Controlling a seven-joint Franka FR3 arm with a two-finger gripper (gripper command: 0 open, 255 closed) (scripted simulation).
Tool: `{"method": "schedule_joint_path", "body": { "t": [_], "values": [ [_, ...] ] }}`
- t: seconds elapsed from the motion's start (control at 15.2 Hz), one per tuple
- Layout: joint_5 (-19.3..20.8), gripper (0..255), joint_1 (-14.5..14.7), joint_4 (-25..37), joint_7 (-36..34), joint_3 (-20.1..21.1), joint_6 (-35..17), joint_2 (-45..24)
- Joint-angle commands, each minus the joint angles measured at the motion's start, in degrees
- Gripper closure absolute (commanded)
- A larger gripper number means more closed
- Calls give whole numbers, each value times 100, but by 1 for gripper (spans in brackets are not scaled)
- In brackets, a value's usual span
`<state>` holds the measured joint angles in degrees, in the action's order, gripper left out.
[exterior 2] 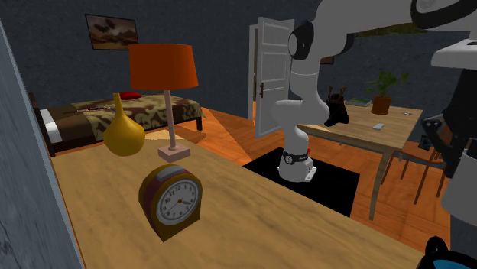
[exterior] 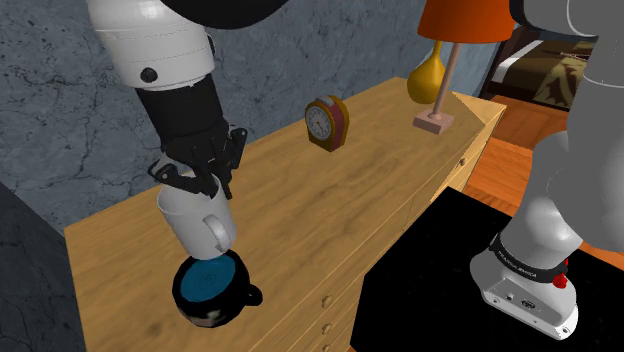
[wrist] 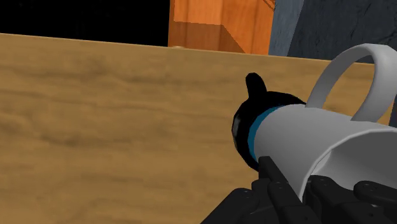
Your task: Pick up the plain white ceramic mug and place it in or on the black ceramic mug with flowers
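The plain white mug hangs tilted, bottom downward, with my gripper shut on its rim. Its handle faces the stand. Directly below it stands the black mug, blue inside, with its handle toward the dresser's front edge. The white mug's bottom is just above the black mug's rim; I cannot tell if they touch. In the wrist view the white mug is clasped by the fingers and covers most of the black mug. In the second exterior view the gripper and the black mug sit at the right edge.
Both mugs are near one end of a wooden dresser. Farther along stand a small clock, a yellow vase and an orange-shaded lamp. A blue-grey wall runs behind. The black stand lies in front.
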<state>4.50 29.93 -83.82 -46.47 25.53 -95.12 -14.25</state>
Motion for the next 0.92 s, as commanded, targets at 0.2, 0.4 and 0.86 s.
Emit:
{"method": "schedule_joint_path", "body": {
  "t": [0.2,0.4,0.86],
  "values": [
    [113,255,195,67,-269,62,-158,-246],
    [109,255,174,-184,-267,56,-395,-232],
    [126,255,146,-697,-274,38,-926,-253]
  ]
}}
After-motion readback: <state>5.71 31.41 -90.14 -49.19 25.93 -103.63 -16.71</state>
